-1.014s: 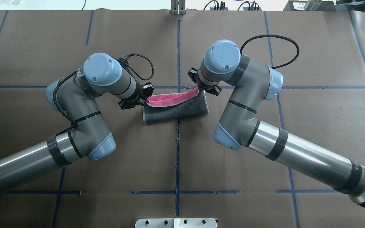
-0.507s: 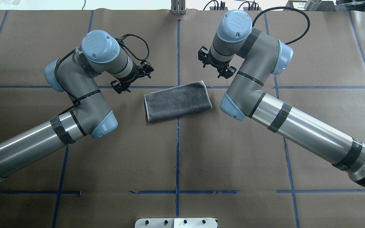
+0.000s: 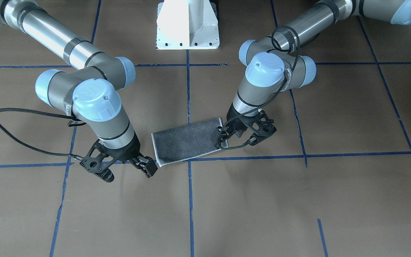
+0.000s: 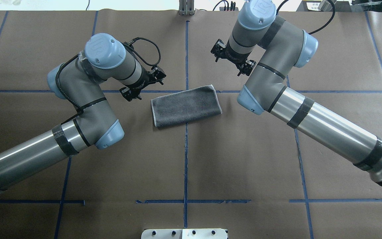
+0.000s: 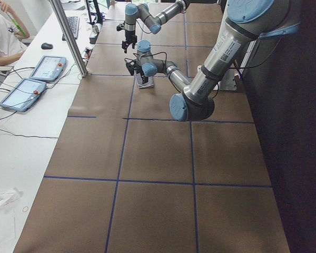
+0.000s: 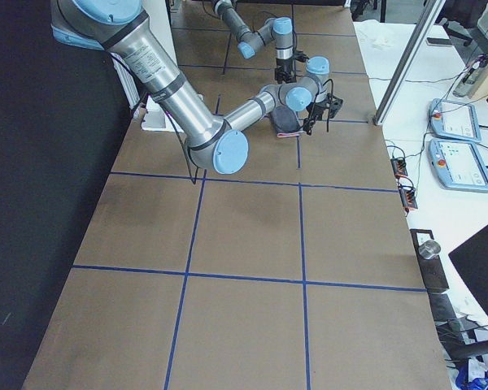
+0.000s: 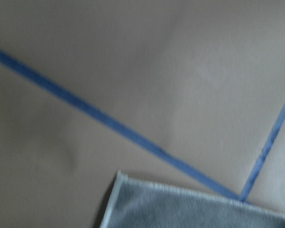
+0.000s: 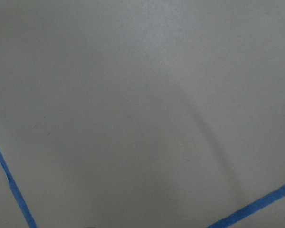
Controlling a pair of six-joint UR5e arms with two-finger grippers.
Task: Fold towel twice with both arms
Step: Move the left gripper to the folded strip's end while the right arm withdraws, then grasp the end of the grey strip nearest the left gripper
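The towel (image 4: 186, 106) lies folded flat on the brown table, grey face up with a pale edging; a little pink shows at its edge. It also shows in the front view (image 3: 186, 142), and one corner shows in the left wrist view (image 7: 180, 211). My left gripper (image 4: 143, 84) is open and empty, raised just off the towel's left end; the front view (image 3: 240, 140) shows it over that end. My right gripper (image 4: 232, 61) is open and empty, beyond the towel's right end and apart from it; it also shows in the front view (image 3: 127, 173). The right wrist view shows only bare table.
Blue tape lines (image 4: 186, 159) cross the brown table cover. The white pedestal (image 3: 187, 25) stands at the robot's side. A side table with tablets (image 5: 34, 79), a metal post (image 5: 68, 37) and a seated person (image 5: 0, 31) lie beyond the far edge.
Both grippers let go of the towel's lifted pink edge, which dropped flat with grey up. Both then rose and drew back toward the far side, the right one farther.
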